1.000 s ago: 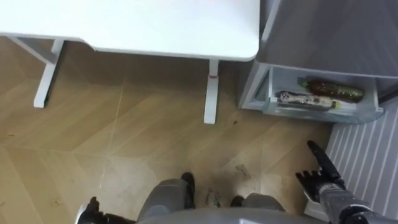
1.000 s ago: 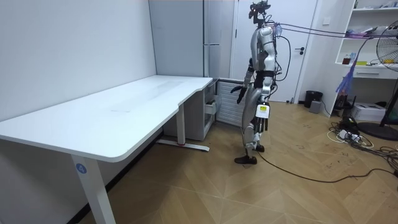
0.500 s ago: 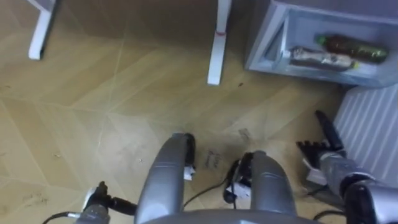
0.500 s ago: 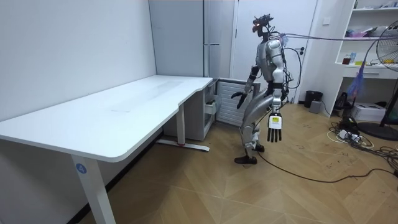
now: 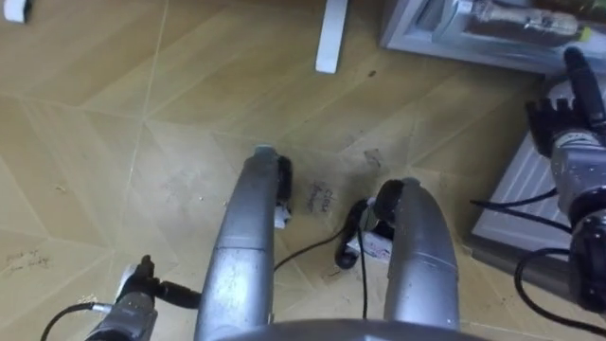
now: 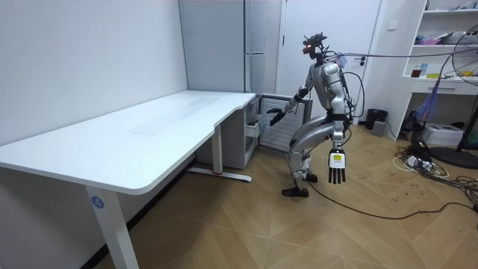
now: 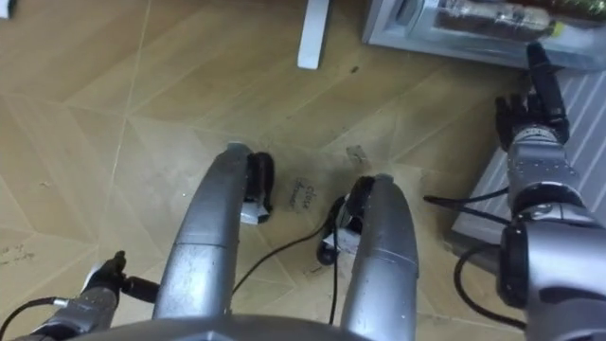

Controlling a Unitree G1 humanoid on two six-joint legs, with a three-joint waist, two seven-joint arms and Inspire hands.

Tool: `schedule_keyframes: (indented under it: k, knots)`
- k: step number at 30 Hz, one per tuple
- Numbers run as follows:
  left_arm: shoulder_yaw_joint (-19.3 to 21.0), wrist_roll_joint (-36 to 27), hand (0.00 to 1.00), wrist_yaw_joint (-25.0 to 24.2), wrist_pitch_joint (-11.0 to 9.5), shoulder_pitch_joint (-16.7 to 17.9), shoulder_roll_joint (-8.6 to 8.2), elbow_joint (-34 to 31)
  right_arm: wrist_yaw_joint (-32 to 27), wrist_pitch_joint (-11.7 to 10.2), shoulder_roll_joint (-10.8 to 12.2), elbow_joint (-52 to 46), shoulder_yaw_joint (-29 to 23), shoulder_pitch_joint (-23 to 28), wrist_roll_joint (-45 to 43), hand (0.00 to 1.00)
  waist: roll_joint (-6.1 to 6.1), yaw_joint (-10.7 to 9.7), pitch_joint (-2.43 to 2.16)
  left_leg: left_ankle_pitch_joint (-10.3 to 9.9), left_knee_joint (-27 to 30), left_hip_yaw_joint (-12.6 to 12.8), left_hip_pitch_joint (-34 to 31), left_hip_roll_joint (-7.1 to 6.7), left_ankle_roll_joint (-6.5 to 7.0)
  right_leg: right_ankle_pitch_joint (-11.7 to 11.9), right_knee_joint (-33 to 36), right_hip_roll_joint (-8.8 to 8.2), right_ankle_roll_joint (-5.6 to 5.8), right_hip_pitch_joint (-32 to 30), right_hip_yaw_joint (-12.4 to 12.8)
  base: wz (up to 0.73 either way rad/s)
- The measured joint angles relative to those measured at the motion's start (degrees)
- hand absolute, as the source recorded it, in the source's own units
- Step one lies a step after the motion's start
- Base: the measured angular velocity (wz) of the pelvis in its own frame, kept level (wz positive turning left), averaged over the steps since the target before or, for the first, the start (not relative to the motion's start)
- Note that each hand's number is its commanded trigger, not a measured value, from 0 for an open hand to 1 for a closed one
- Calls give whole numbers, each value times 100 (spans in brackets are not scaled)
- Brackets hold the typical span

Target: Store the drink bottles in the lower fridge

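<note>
left eye view
drinks [image 5: 516, 16]: two bottles on their sides in the open lower fridge drawer [image 5: 454, 51], at the view's top right.
front bottle: clear, with a pale label, lying lengthwise along the drawer's front edge.
back bottle: darker, toward the drawer's back edge, mostly cut off.
right hand [image 5: 571, 99]: raised just short of the drawer's front right corner, fingers straight and a little apart, pointing at the drawer, holding nothing, not touching the bottles.
ribbed white panel [image 5: 511, 194]: on the floor side beneath the right hand and forearm.
desk leg [image 5: 330, 36]: white, standing on the wooden floor [image 5: 142, 114] left of the drawer.

room view
stance: robot bent at knees and hips, leaning forward before the tall grey fridge [image 6: 246, 75], at the far end of the white desk [image 6: 134, 142].
right hand: stretched forward and low toward the fridge's bottom part.
left hand [image 6: 337, 165]: hanging beside the thigh on the room view's right, fingers straight and spread, pointing at the floor, empty.
</note>
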Motion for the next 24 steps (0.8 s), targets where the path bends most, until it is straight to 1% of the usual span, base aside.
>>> schedule_keyframes:
  k: [1, 3, 4, 5, 7, 11, 15, 17, 18, 20, 22, 24]
  knots:
    - [-1, -12, 0, -61, 3, 7, 22, -78, 70, 0, -37, -1, 0, -59, 62, 0, -8, -3, 5, -4, 10, 6, -8, -78, 7, -35, 55, -48, 33, -10, 19, 17]
    - [-67, -98, 0, -146, -6, 26, 87, -241, 201, -1, -102, -10, 4, -182, 110, 0, -14, 23, 6, -8, 10, 35, -65, -108, 13, -45, 76, -47, 51, -92, 68, 11]
    - [-111, -104, 0, -189, -10, 27, 124, -299, 262, -1, -141, -35, 17, -285, 111, 0, -17, 33, 9, -7, 9, 39, -117, -160, 13, -43, 104, -56, 60, -162, 112, 3]
    - [-112, -104, 0, -219, -13, 27, 146, -305, 264, -1, -147, -72, 17, -325, 115, 0, -29, 32, 16, -8, 20, 58, -130, -162, 14, -49, 127, -60, 72, -186, 133, 6]
    - [-112, -106, 0, -261, -4, 64, 238, -302, 240, 1, -145, -121, 76, -307, 155, 0, -74, 20, 29, -35, 54, 84, -146, -163, 60, -87, 162, -71, 101, -201, 155, 0]
    - [-109, -106, 0, -341, 11, 119, 368, -402, 241, -14, -161, -182, 200, -315, 168, 0, -147, 6, 21, -35, 50, 110, -281, -155, 60, -86, 163, -145, 102, -340, 150, -1]
    - [-106, -103, 0, -386, 5, 164, 394, -503, 224, -69, -163, -200, 236, -315, 168, 0, -171, 8, 28, -36, 45, 121, -320, -166, 61, -87, 161, -169, 104, -375, 148, 1]
    - [-89, -109, 0, -398, 3, 240, 411, -643, 89, -131, -167, -280, 237, -315, 186, 0, -188, 7, 33, -36, 26, 134, -341, -183, 61, -87, 161, -245, 105, -385, 119, 6]
    - [-83, -108, 0, -398, -9, 263, 418, -661, 38, -145, -168, -299, 237, -315, 188, 0, -207, 8, 33, -36, 20, 137, -341, -193, 61, -87, 161, -254, 105, -390, 123, 7]
    - [-1, -104, 0, -395, -11, 305, 433, -661, -125, -148, -173, -377, 238, -315, 192, 0, -284, 12, 31, -36, 2, 137, -349, -241, 61, -88, 171, -273, 106, -418, 149, 4]
    - [51, -103, 0, -394, -31, 399, 494, -664, -325, -157, -172, -461, 239, -317, 223, 0, -355, 19, 29, -36, -12, 139, -382, -246, 61, -88, 168, -292, 107, -450, 141, 2]
    - [64, -84, 0, -394, -58, 557, 545, -679, -491, -169, -172, -586, 247, -316, 287, 0, -366, 23, 32, -35, -11, 138, -387, -251, 60, -88, 161, -299, 108, -452, 141, -2]
